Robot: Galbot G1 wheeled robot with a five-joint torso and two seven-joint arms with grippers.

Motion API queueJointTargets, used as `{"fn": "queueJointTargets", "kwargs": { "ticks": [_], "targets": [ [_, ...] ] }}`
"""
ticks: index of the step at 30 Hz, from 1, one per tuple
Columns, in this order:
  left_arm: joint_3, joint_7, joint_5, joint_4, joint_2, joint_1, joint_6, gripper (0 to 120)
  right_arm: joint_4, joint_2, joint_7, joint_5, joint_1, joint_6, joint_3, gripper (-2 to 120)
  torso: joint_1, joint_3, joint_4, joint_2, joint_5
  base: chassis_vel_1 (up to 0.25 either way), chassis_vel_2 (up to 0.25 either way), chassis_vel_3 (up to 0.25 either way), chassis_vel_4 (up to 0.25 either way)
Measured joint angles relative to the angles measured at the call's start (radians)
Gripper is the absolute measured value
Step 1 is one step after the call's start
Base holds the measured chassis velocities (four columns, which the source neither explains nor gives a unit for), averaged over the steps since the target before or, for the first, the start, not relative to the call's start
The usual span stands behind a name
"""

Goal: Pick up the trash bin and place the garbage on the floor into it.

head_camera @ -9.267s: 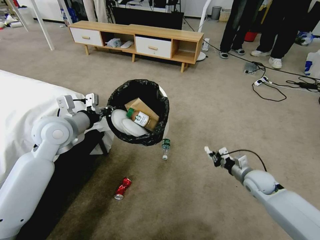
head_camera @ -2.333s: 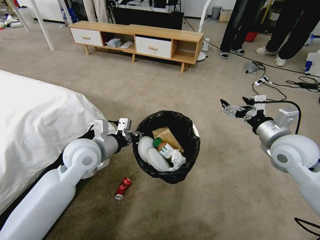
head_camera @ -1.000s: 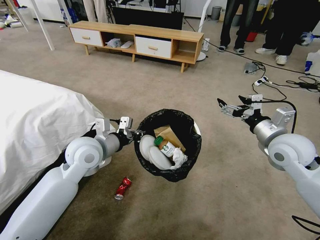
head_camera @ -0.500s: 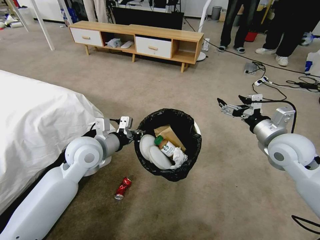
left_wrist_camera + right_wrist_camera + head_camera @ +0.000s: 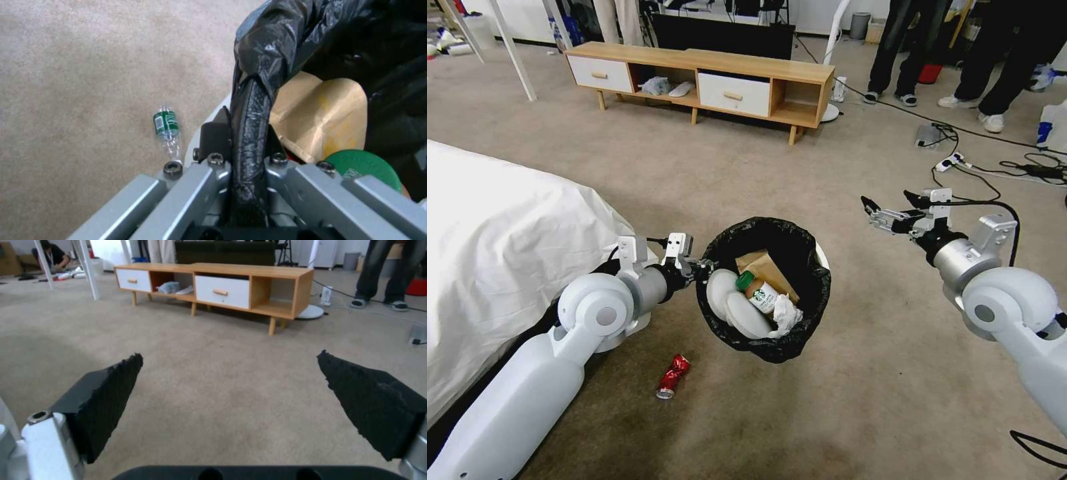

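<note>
The trash bin (image 5: 782, 349), white with a black bag over its rim, hangs tilted above the floor (image 5: 854, 400). My left gripper (image 5: 705, 265) is shut on its near-left rim (image 5: 252, 110). In it lie a brown paper bag (image 5: 766, 265), a green-capped brown-drink bottle (image 5: 758, 294), a white tissue (image 5: 785, 315) and white round pieces. A crushed red can (image 5: 672, 377) lies on the carpet below my left arm. A clear bottle with a green label (image 5: 167, 129) lies under the bin. My right gripper (image 5: 887, 208) hovers open and empty to the bin's right, pads (image 5: 106, 396) wide apart.
A bed with a white sheet (image 5: 494, 220) fills the left side. A low wooden cabinet (image 5: 707, 77) stands at the back. Cables and a power strip (image 5: 960, 163) lie at the back right near people's legs. Open carpet spreads in front and to the right.
Nothing has moved over the last second. Since the earliest frame the bin has come nearer and rightward, covering the clear bottle, a tissue has appeared in it, and my right gripper has risen.
</note>
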Motion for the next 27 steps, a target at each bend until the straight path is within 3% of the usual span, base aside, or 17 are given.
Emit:
{"fn": "queueJointTargets", "kwargs": {
  "ticks": [27],
  "targets": [
    [0.002,0.001,0.004,0.002,-0.004,0.000,0.000,2,0.001,0.000,-0.006,-0.001,-0.001,0.003,0.002,100,0.000,0.000,0.0000,0.000,0.0000,0.000,0.000,0.000,0.000]
  ]
}}
